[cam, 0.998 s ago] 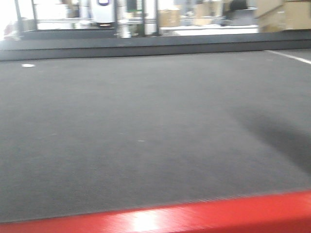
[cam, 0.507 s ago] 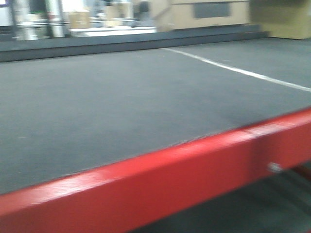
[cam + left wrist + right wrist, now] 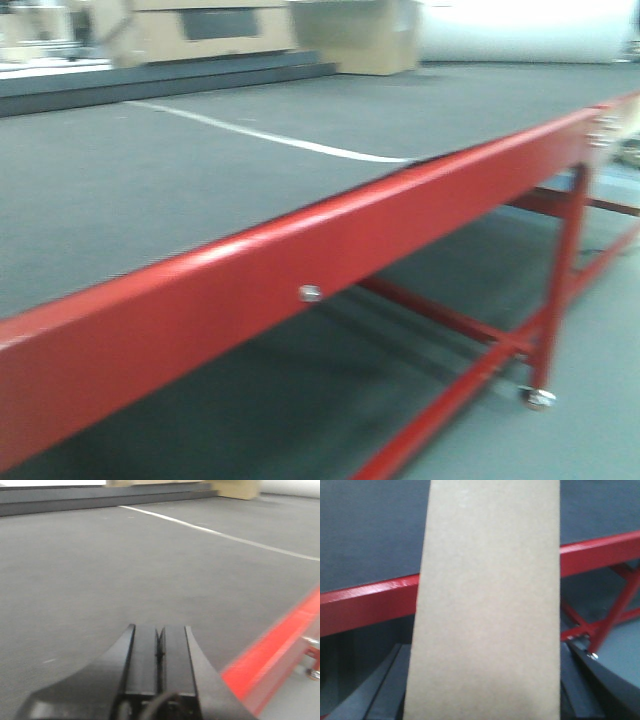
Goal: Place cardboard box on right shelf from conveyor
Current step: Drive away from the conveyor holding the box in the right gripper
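We see the cardboard box filling the middle, held between our right gripper's dark fingers, in front of the conveyor's red edge and dark belt.

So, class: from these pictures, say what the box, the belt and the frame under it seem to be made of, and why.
The box: probably cardboard, matt tan, faintly fibrous face. The belt: dark grey fabric or rubber-like sheet, matt, finely textured; which, unclear. The frame: likely metal painted glossy red; it shows highlights and a silver bolt.
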